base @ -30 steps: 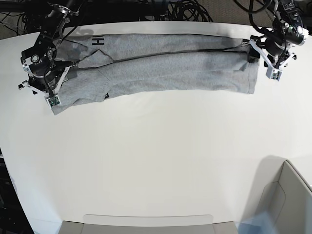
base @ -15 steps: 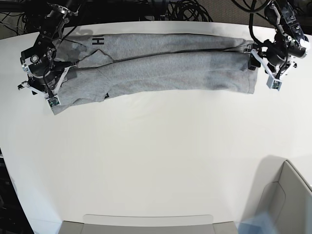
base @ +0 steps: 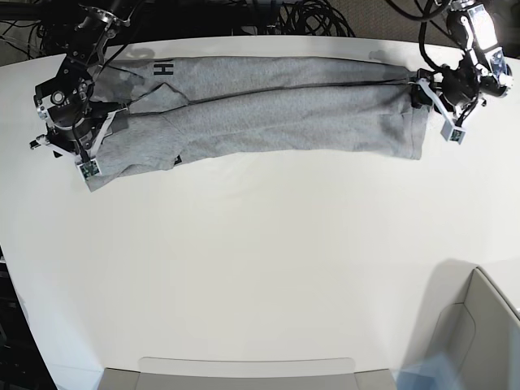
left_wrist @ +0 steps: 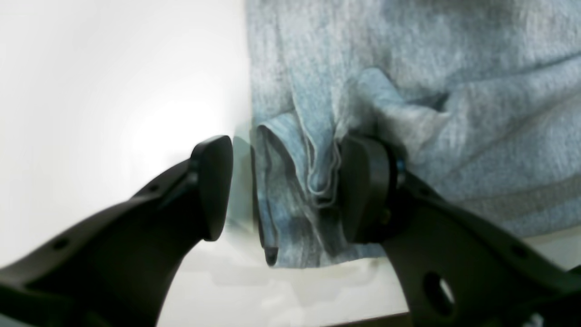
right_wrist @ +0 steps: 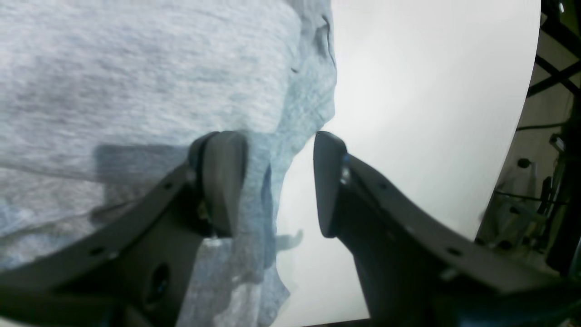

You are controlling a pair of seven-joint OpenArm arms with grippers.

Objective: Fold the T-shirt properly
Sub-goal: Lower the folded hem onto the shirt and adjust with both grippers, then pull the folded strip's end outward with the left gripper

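A grey T-shirt [base: 276,114] lies folded into a long band along the table's [base: 260,268] far edge. My left fingers [left_wrist: 363,190] and right fingers [right_wrist: 224,181] stand open, straddling its bunched ends, gripping nothing.

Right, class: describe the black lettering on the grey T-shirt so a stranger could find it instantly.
Start at the white table, then find the heather-grey cotton T-shirt stretched along its far edge. Follow it toward the right gripper: the black block lettering is the only print on the plain fabric.
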